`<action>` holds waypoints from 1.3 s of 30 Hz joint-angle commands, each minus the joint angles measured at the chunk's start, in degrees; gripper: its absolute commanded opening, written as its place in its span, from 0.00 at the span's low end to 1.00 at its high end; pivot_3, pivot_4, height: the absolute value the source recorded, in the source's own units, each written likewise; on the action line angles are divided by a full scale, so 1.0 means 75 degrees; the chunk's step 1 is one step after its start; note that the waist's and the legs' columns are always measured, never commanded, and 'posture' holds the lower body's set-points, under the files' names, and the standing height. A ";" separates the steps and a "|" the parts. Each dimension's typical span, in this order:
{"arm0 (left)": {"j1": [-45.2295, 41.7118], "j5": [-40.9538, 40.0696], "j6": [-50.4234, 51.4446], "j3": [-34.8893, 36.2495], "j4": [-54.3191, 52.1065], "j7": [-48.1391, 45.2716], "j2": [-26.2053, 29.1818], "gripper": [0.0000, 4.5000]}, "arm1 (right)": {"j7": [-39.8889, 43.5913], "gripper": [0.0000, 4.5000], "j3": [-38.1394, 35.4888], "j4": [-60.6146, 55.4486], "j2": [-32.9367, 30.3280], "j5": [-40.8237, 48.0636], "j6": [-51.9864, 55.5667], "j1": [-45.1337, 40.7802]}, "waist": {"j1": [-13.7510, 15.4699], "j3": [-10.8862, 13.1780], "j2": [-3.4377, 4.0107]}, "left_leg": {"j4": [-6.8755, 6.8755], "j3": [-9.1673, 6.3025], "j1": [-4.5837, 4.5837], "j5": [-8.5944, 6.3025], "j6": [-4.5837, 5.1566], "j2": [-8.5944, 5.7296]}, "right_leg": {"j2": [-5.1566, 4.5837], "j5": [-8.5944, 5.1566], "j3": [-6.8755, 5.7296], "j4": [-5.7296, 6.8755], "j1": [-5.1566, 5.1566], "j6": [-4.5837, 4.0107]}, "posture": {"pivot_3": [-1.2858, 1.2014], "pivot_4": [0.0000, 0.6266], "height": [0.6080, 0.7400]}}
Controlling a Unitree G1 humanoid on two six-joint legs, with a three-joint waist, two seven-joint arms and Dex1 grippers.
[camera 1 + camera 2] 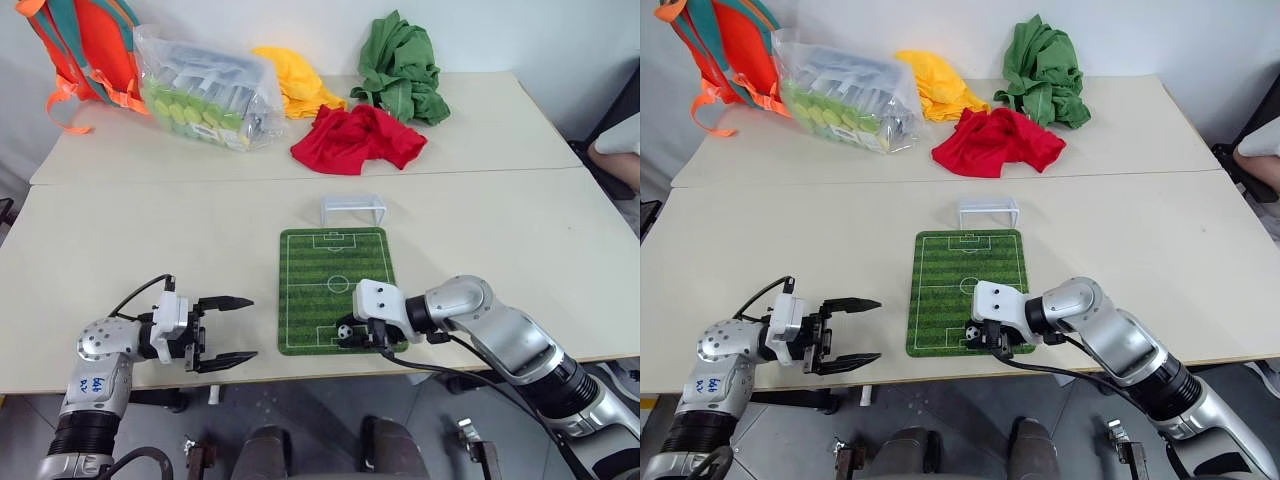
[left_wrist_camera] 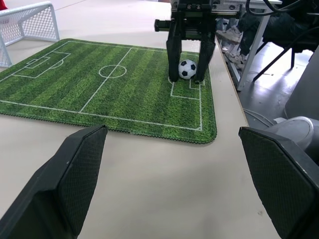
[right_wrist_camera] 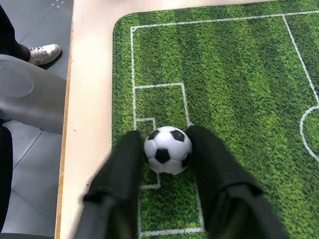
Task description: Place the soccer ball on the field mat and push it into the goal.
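We see the soccer ball sitting on the field mat, in the small box at the mat's near end, right between the two black fingers of the right end effector. In the right wrist view the fingers flank the ball closely on both sides; whether they press on it or merely stand against it we cannot tell. In the left wrist view the fingers point down at the mat with the ball low between their tips.

The left end effector hovers over the bare surface to the left of the mat, well apart from the ball, its fingers spread wide and gripping nothing.

The goal stands upright on the surface just beyond the mat's far edge, at the opposite end from the ball.

On the far surface lies a clear plastic bag stuffed with pale green and grey items we cannot identify. Beside it are a yellow cloth, a red cloth and a green cloth. An orange backpack is cut off at the top left corner.
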 commanded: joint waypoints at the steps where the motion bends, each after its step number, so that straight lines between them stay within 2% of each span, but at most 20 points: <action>1: -0.0125 -0.0039 -0.0085 0.0000 0.0051 0.0058 -0.0070 1.00 | -0.0016 0.55 -0.0255 -0.0197 0.0020 0.0017 -0.0002 -0.0051 | 0.0003 0.0000 0.0000 | 0.0002 0.0000 0.0000 0.0000 0.0000 0.0000 | 0.0000 0.0000 0.0000 0.0001 0.0000 0.0000 | 0.52 0.24 1.00; 8: -0.0251 -0.0022 -0.0129 -0.0055 0.0179 0.0081 -0.0133 1.00 | 0.0057 0.55 -0.0433 -0.0330 -0.0042 0.0013 0.0013 -0.0270 | 0.0000 0.0000 0.0000 | 0.0010 0.0000 -0.0001 -0.0001 0.0000 0.0000 | 0.0000 0.0000 0.0001 0.0006 -0.0001 -0.0001 | 0.52 0.24 1.00; 14: -0.0350 -0.0050 -0.0164 -0.0094 0.0277 0.0000 -0.0174 1.00 | 0.0097 0.55 -0.1198 -0.1077 -0.0232 0.0656 0.0696 -0.0637 | 0.0009 0.0000 0.0000 | 0.0012 -0.0001 -0.0003 -0.0001 0.0000 0.0001 | 0.0000 0.0000 0.0002 0.0010 -0.0004 -0.0001 | 0.52 0.24 1.00; 17: -0.0414 -0.0064 -0.0206 -0.0122 0.0364 -0.0085 -0.0174 1.00 | 0.0155 0.41 -0.1503 -0.1533 -0.0421 0.1081 0.1144 -0.0436 | 0.0033 0.0000 0.0000 | 0.0009 -0.0001 -0.0003 -0.0001 -0.0001 0.0001 | 0.0000 0.0000 0.0001 0.0009 -0.0004 -0.0001 | 0.52 0.24 1.00; 22: -0.0638 -0.0129 -0.0206 -0.0145 0.0547 -0.0319 -0.0190 1.00 | -0.0065 0.03 -0.1323 -0.2007 -0.0519 0.1096 0.1063 0.0360 | 0.0033 -0.0002 -0.0005 | 0.0009 -0.0001 -0.0005 -0.0004 0.0001 0.0001 | 0.0000 0.0000 -0.0001 0.0003 -0.0001 -0.0001 | 0.52 0.24 1.00; 31: -0.0692 -0.0114 -0.0161 -0.0102 0.0603 -0.0602 -0.0073 1.00 | -0.0186 0.01 -0.0749 -0.1855 -0.0258 0.0969 0.0588 0.1113 | 0.0010 -0.0002 -0.0006 | 0.0014 0.0005 -0.0003 -0.0004 0.0001 0.0003 | -0.0001 0.0000 0.0002 0.0008 -0.0003 -0.0001 | 0.52 0.24 1.00; 39: -0.0692 -0.0112 -0.0120 -0.0053 0.0532 -0.0654 0.0011 1.00 | -0.0475 0.01 -0.0801 -0.0257 0.0330 0.0497 -0.0220 0.0717 | 0.0002 -0.0002 -0.0006 | 0.0030 0.0005 -0.0003 -0.0004 0.0002 0.0004 | 0.0000 0.0001 0.0005 0.0021 -0.0003 -0.0003 | 0.52 0.24 1.00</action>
